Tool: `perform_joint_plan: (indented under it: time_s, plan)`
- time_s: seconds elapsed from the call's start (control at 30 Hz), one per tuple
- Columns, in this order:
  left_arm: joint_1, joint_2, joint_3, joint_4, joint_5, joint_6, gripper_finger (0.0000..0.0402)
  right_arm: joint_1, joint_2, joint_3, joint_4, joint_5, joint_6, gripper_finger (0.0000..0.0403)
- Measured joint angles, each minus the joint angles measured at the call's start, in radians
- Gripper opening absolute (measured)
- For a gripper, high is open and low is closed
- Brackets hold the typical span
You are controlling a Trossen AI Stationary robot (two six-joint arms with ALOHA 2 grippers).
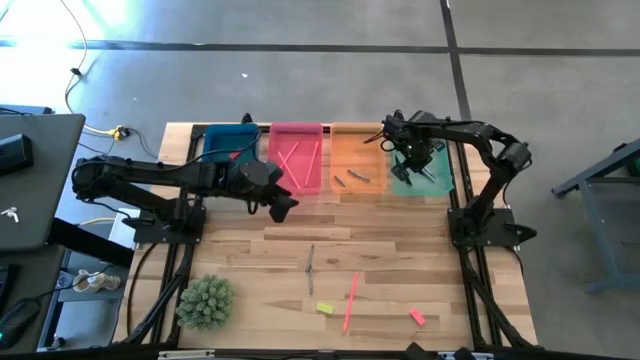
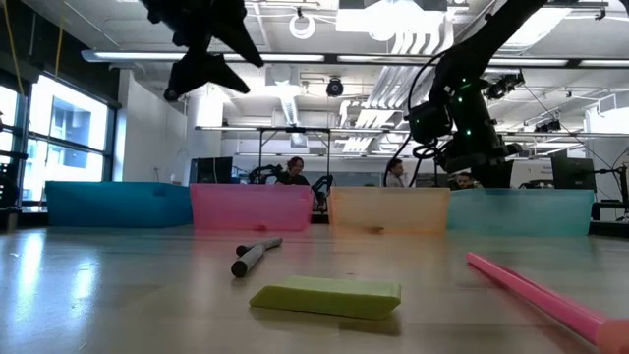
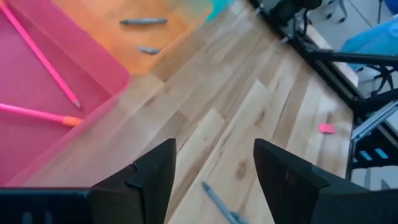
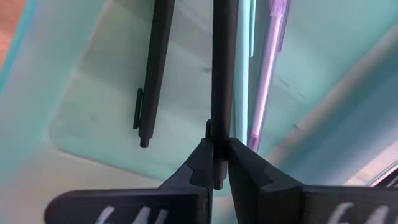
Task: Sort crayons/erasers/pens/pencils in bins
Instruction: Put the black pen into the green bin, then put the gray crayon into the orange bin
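**Right gripper pinches a dark pen over the teal bin; left gripper hangs spread by the pink bin**

Four shallow translucent bins line the far edge of the wooden table (image 1: 400,240): blue bin (image 1: 229,139), pink bin (image 1: 296,157), orange bin (image 1: 359,160) and teal bin (image 1: 421,168). The right gripper (image 4: 214,163) is above the teal bin, its fingers pressed together on a long dark pen (image 4: 222,68); another dark pen (image 4: 152,68) and a thin purple pen (image 4: 268,68) lie in the bin below. The left gripper (image 3: 214,165) hovers just in front of the pink bin, fingers spread and holding nothing. Long pink pencils (image 3: 43,56) lie in the pink bin, and two short grey-brown crayons (image 3: 143,22) lie in the orange one. On the open table are two grey crayons (image 1: 311,268), a pink pencil (image 1: 351,302), a flat yellow-green eraser (image 2: 326,296) and a small red eraser (image 1: 417,317). A spiky green plant (image 1: 206,301) stands at the near left corner.
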Motion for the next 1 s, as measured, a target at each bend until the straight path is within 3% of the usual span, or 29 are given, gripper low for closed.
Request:
perform_joint_plan:
  time_s: [0.17,0.5,0.73,1.0]
  plan:
    - [0.0,0.0,0.062,-0.01,-0.009,0.003,0.0202,-0.002,0.0,0.0,0.001,0.002,-0.044,0.0037]
    - [-0.002,-0.001,0.141,-0.152,-0.035,-0.041,0.0202,-0.003,-0.002,0.0,0.005,0.024,-0.089,0.0131]
    - [-0.035,0.025,0.199,-0.224,-0.035,-0.104,0.0202,-0.018,-0.07,0.0,0.011,0.026,-0.124,0.014]
    - [-0.064,0.131,0.349,-0.332,-0.075,-0.109,0.0202,-0.043,-0.228,0.0,0.047,0.027,-0.124,0.014]
